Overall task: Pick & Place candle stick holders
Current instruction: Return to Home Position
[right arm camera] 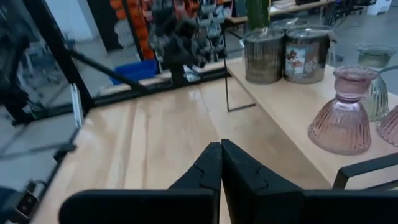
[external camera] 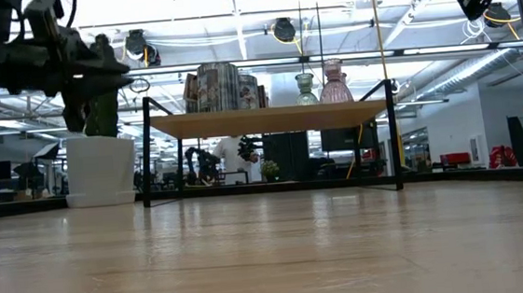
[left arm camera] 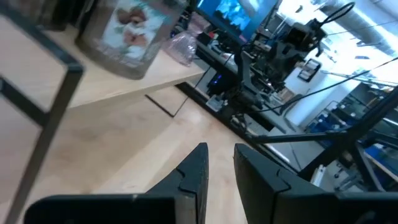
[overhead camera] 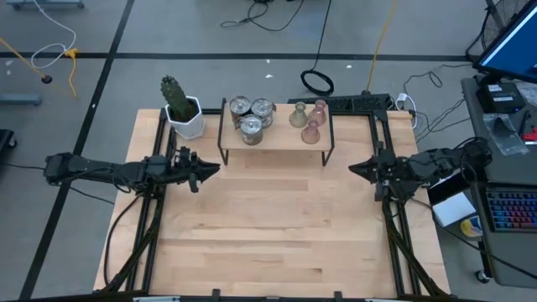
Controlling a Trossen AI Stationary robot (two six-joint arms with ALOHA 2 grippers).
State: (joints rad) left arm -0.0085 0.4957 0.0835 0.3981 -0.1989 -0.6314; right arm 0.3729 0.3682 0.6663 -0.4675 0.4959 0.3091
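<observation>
A low wooden shelf (overhead camera: 277, 138) on black legs stands at the table's far middle. On its top stand the candle stick holders. Three silver cups (overhead camera: 252, 116) are on its left part; one olive-green (overhead camera: 298, 116) and two pink vase-shaped ones (overhead camera: 317, 117) are on its right. My left gripper (overhead camera: 214, 170) hovers level near the shelf's left front leg, its fingers (left arm camera: 199, 171) a little apart with nothing between them. My right gripper (overhead camera: 352, 168) hovers off the shelf's right front corner, shut and empty (right arm camera: 221, 152), with a pink holder (right arm camera: 343, 121) ahead of it.
A white pot with a green cactus (overhead camera: 183, 109) stands left of the shelf at the far left corner. Black frame rails (overhead camera: 151, 218) run along both sides of the table. Bare wooden tabletop (overhead camera: 268, 226) spreads in front of the shelf.
</observation>
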